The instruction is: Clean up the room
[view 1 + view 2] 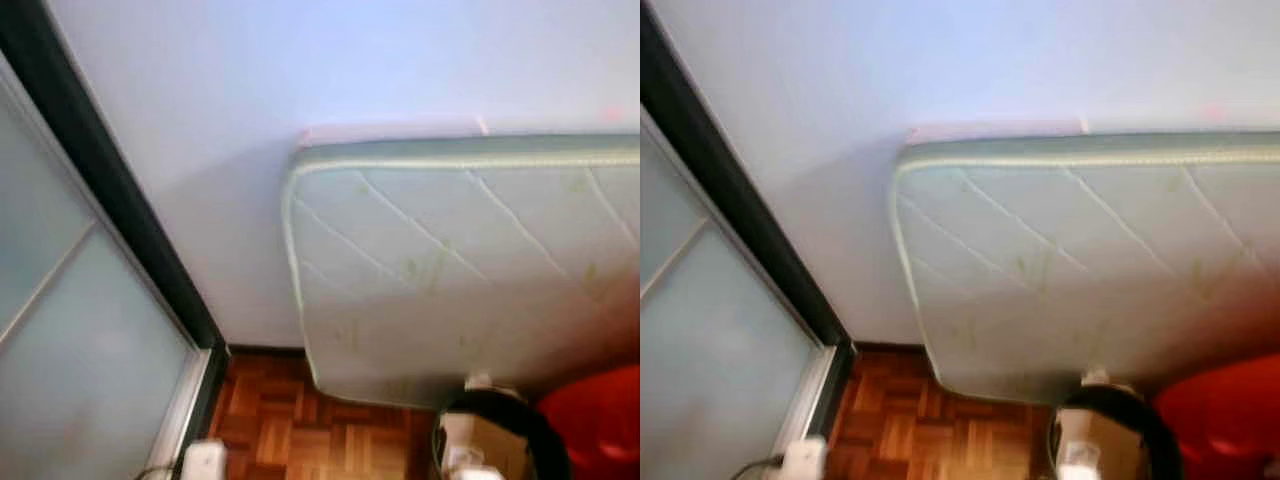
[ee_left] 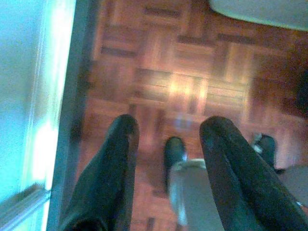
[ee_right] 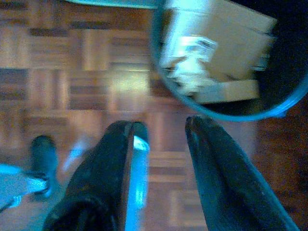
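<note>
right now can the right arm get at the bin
Probably yes. The right gripper hangs open over bare parquet, and the bin with cardboard inside sits just past its fingertips with nothing between them, though it would need to reach further forward.

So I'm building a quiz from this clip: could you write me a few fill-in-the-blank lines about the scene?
1. The quilted mattress leans against the ____.
2. The floor is wooden ____.
3. The black bin holds ____ boxes.
4. The fingers of the right gripper stand ____, nothing between them.

Missing words: wall; parquet; cardboard; apart
</note>
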You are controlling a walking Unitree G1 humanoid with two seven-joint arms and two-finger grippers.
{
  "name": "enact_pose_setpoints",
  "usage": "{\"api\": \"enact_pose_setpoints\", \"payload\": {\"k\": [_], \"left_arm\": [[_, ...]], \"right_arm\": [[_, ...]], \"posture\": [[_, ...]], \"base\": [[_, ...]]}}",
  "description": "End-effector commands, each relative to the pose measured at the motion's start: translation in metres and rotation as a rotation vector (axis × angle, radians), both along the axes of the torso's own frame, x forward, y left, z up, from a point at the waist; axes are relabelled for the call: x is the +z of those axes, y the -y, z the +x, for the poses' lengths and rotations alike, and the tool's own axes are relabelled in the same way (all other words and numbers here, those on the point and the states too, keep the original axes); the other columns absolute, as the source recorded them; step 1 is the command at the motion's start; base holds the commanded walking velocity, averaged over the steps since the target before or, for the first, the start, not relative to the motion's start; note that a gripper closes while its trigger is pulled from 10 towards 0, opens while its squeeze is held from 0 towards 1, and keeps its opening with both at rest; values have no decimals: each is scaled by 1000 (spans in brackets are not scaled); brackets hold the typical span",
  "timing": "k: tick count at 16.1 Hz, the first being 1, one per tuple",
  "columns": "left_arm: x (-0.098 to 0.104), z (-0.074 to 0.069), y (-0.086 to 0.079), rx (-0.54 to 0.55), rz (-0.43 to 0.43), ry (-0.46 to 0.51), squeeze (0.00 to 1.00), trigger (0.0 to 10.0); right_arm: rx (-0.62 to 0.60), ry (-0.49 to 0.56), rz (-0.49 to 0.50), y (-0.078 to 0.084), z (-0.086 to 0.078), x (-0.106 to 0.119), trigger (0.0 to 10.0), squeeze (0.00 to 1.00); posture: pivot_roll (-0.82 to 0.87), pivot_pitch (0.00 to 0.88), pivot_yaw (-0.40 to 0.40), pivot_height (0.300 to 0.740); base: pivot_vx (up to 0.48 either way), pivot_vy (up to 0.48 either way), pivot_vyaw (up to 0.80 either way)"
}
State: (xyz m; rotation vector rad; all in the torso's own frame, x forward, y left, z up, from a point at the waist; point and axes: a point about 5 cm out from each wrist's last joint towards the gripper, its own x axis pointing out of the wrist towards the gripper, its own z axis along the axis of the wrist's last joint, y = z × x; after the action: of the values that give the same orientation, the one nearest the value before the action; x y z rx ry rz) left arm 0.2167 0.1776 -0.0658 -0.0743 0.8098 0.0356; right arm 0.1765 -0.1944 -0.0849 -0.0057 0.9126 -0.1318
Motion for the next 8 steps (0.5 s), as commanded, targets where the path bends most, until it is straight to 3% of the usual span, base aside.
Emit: {"api": "enact_pose_setpoints", "payload": {"k": [1,3,5,8], "left_arm": [[-9,-15,-6,12,8,-58,0,10000],[-9,-16,-8,19,14,-57,0,10000],[-9,-25,-21,19,34,-10,0,10000],[-12,-31,-26,25,40,-49,0,10000]], "right_arm": [[-7,-29,16,-3,-7,-4,10000,0],[-5,-27,22,-4,-7,-4,10000,0],[-5,-25,25,-4,-7,-4,10000,0],[-2,-26,26,-4,-7,-4,10000,0]], "posture": [[24,184,37,740],[24,184,36,740],[22,183,37,740],[19,176,38,740]], "base": [[0,0,0],[0,0,0],[0,0,0],[0,0,0]]}}
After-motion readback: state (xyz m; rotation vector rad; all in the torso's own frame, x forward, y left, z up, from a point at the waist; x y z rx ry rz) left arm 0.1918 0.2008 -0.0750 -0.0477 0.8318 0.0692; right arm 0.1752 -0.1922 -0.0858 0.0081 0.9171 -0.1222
